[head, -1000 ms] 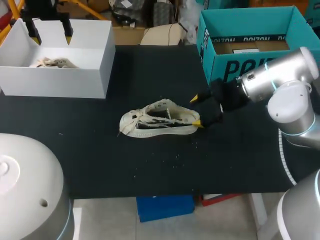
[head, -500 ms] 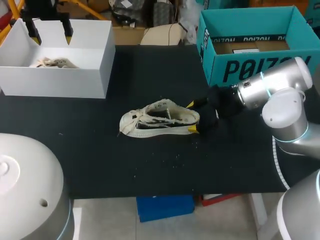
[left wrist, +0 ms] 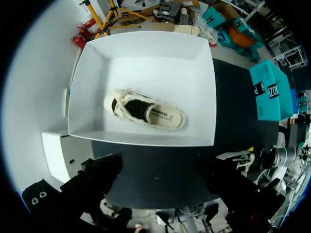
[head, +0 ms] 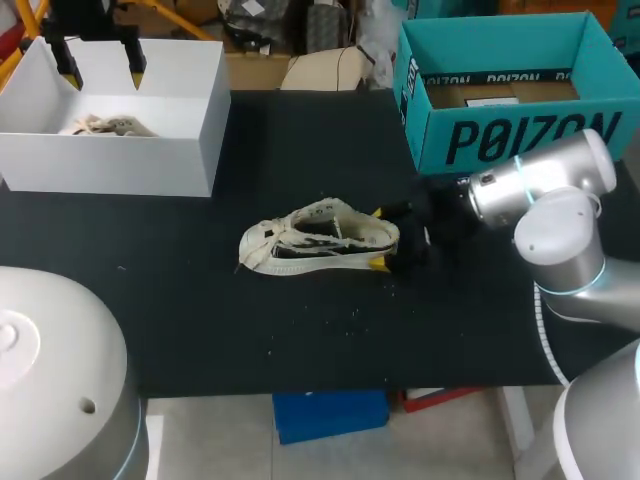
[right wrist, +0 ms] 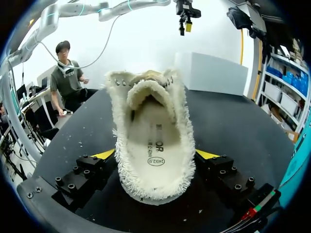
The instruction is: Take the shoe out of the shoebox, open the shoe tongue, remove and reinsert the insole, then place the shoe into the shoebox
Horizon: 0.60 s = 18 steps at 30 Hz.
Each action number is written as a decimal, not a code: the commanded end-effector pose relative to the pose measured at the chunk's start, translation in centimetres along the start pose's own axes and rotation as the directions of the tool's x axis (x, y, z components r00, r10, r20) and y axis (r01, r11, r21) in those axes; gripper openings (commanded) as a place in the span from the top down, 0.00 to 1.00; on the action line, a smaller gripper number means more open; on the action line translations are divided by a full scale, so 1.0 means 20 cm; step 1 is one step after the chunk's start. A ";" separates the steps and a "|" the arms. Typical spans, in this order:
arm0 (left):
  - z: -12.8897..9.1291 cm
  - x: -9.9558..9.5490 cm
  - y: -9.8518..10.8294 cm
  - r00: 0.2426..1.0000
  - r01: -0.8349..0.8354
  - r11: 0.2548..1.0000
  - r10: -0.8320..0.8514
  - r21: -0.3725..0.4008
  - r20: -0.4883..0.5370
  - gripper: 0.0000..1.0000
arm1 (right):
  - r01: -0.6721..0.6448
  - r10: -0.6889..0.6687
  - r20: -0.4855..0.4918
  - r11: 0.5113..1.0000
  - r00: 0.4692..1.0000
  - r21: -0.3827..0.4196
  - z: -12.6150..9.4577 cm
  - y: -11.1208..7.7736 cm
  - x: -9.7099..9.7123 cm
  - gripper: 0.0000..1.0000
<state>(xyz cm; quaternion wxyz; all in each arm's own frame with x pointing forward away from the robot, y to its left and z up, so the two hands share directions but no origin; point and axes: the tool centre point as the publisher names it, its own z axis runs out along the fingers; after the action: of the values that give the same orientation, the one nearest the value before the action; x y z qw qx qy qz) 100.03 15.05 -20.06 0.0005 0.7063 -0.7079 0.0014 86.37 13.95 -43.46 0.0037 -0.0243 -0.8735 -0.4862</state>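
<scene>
Advancing since a second ago, the right gripper [head: 378, 238] now sets its spread fingers either side of the heel of the cream sneaker [head: 318, 238], not clearly clamping. The sneaker is already out of the white shoebox [head: 180, 150]. Its insole [right wrist: 155, 141] sits inside, so tongue, insole and return likely remain.

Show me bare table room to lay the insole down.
Free: the near strip of table in front of the shoe, and the stretch between the white shoebox and the teal box. Crowded: at the shoe's heel, straddled by the right gripper.
</scene>
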 end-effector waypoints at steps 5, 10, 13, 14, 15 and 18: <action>0.00 0.00 0.00 1.000 0.001 1.000 -0.001 -0.001 0.001 0.00 | -0.008 0.008 -0.012 1.000 1.000 0.000 0.05 -0.01 -0.02 0.00; 0.00 0.00 0.00 1.000 0.001 1.000 -0.001 -0.001 0.001 0.00 | -0.022 0.022 -0.010 1.000 1.000 -0.004 0.05 -0.04 -0.01 0.00; 0.00 0.00 0.00 1.000 0.001 1.000 -0.001 -0.001 0.001 0.00 | -0.027 0.027 -0.010 1.000 1.000 -0.005 0.04 -0.05 0.00 0.00; 0.00 0.00 0.00 1.000 0.001 1.000 -0.001 -0.001 0.001 0.00 | -0.028 0.028 -0.010 1.000 1.000 -0.005 0.04 -0.05 0.00 0.00; 0.00 0.00 0.00 1.000 0.001 1.000 -0.001 -0.001 0.001 0.00 | -0.029 0.029 -0.009 1.000 1.000 -0.005 0.04 -0.05 0.00 0.00; 0.00 0.00 0.00 1.000 0.001 1.000 -0.001 -0.001 0.001 0.00 | -0.032 0.032 -0.009 0.999 0.999 -0.007 0.03 -0.05 0.00 0.00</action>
<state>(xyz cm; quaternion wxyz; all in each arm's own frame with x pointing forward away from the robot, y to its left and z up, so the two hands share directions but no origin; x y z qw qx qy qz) 100.03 15.05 -20.06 0.0005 0.7063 -0.7079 0.0014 86.44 13.97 -44.64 0.0154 -0.0353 -0.8715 -0.4889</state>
